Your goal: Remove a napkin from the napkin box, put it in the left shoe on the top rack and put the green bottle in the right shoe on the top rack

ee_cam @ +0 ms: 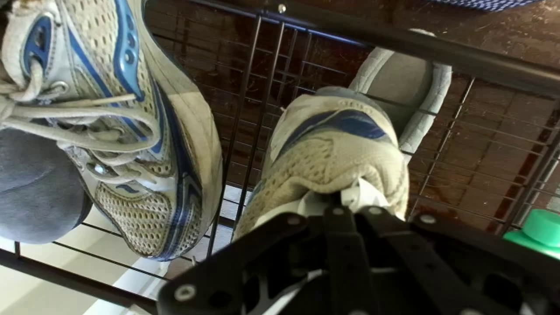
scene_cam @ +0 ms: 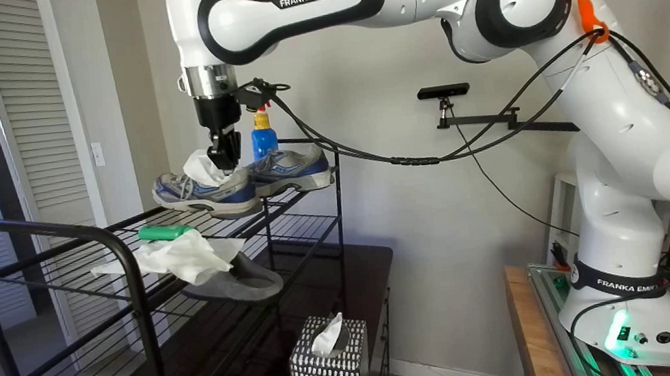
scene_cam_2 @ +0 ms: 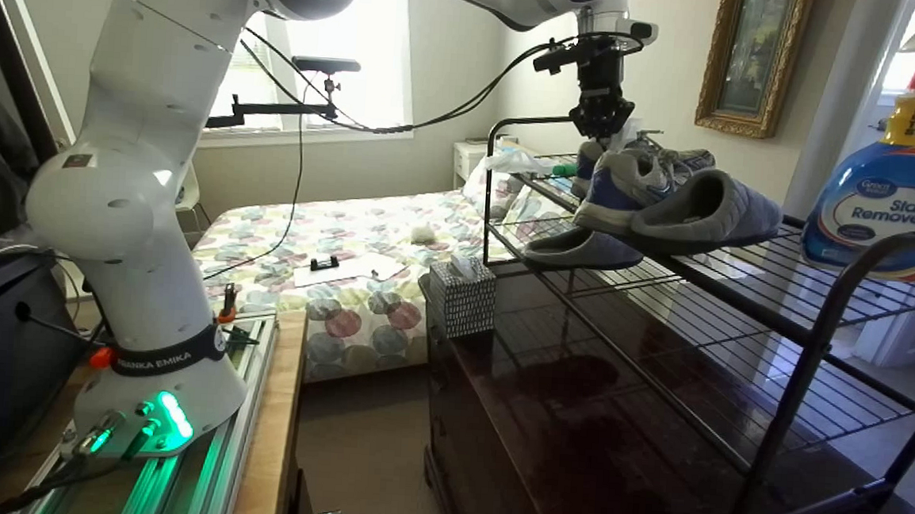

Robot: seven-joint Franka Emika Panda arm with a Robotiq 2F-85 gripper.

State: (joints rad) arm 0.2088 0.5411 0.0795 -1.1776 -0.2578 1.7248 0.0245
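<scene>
Exterior view: "Stain Remover" bottle (scene_cam_2: 884,184)

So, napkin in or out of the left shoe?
Partly in: in an exterior view the napkin bulges above the left shoe; the wrist view shows some inside its opening.

Top rack (scene_cam_2: 741,300): black metal wire; a grey sneaker (scene_cam: 226,193) and, just beside it, its matching sneaker (scene_cam: 293,172), both soles down.
Toward one end: blue spray bottle (scene_cam_2: 879,183), standing; grey slipper (scene_cam_2: 746,215) next to the matching sneaker.
Opposite end: green bottle (scene_cam: 162,232) on its side, beside a crumpled white sheet (scene_cam: 187,259).
Lower tier (scene_cam_2: 656,386): same wire, second grey slipper (scene_cam_2: 608,254).
Dresser (scene_cam_2: 557,454): dark glossy wood; the shoe rack (scene_cam: 151,350) stands on it, and the black-and-white napkin box (scene_cam_2: 463,301) sits upright near a corner.
</scene>
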